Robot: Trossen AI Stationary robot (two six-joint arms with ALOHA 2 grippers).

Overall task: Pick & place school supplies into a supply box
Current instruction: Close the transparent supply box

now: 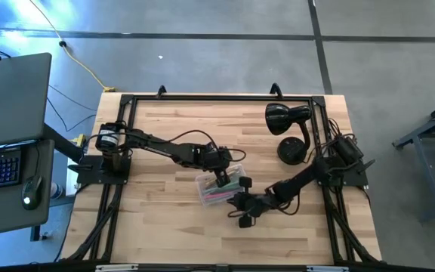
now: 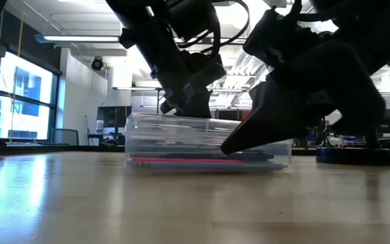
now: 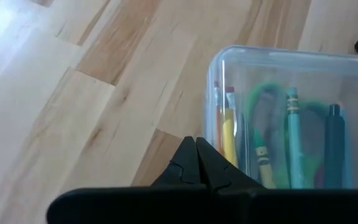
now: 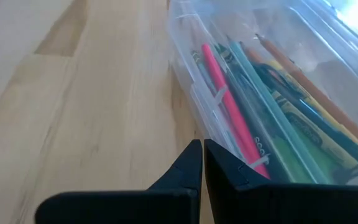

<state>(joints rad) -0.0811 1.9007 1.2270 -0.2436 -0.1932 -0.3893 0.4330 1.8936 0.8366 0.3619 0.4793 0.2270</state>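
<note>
The clear supply box (image 1: pixel 216 189) rests flat on the wooden table, near its middle. Inside lie pencils and pens: a pink one (image 4: pixel 229 106), yellow ones (image 3: pixel 230 134), green ones (image 3: pixel 293 143), and the green-handled scissors (image 3: pixel 263 99). My left gripper (image 1: pixel 222 178) is shut, just outside the box's far long wall (image 3: pixel 207 118). My right gripper (image 1: pixel 243 214) is shut too, its tips (image 4: pixel 202 146) low at the near long wall (image 4: pixel 194 93), close to the wall's middle. In the low view the right gripper (image 2: pixel 226 148) stands in front of the box (image 2: pixel 181 139). My left gripper has its shut fingers (image 3: pixel 191 155) right beside the outer face of the box's far long wall (image 3: pixel 207 134), coming slanting from above; whether they touch it I cannot tell. My right gripper's shut fingertips (image 4: pixel 194 155) point at the foot of the near long wall (image 4: pixel 199 127), low over the table; whether they touch it I cannot tell.
A black desk lamp (image 1: pixel 287 121) with its round base (image 1: pixel 293 149) stands at the table's far right, close to the right arm. Bare wood (image 1: pixel 157 219) lies left of and nearer than the box. A laptop and a keyboard (image 1: pixel 2 162) sit on a stand beyond the left edge.
</note>
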